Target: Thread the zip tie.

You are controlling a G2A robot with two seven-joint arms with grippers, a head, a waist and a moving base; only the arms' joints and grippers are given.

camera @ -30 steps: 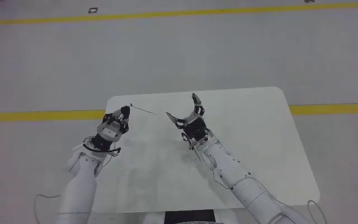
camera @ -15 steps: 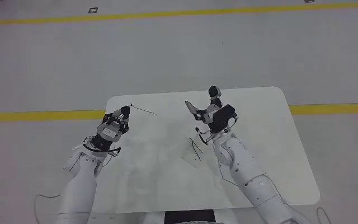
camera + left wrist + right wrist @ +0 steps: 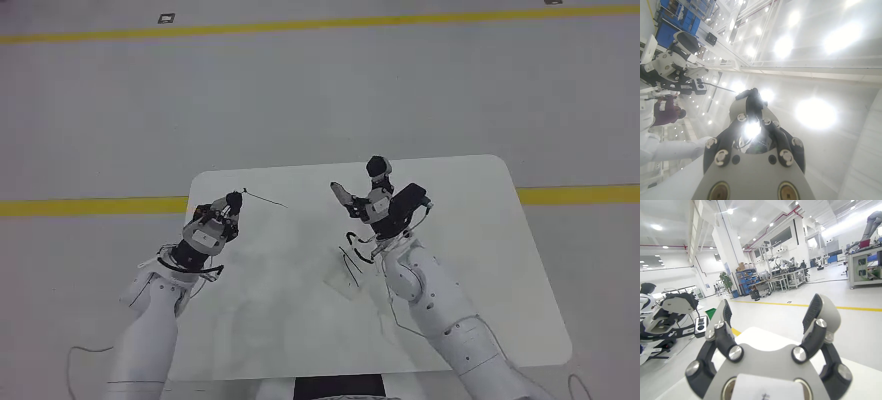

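Threading not yet started, judging by the layout. Grips thin black plastic zip tie (image 3: 265, 198) by one end in clenched left hand (image 3: 230, 202), above far left part of white table (image 3: 450, 250), tail aimed toward right hand (image 3: 358, 180), released and empty. Remains: feeding tail through head.

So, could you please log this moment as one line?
left gripper: shut on zip tie | right gripper: open, empty, apart from zip tie | threading: not yet done
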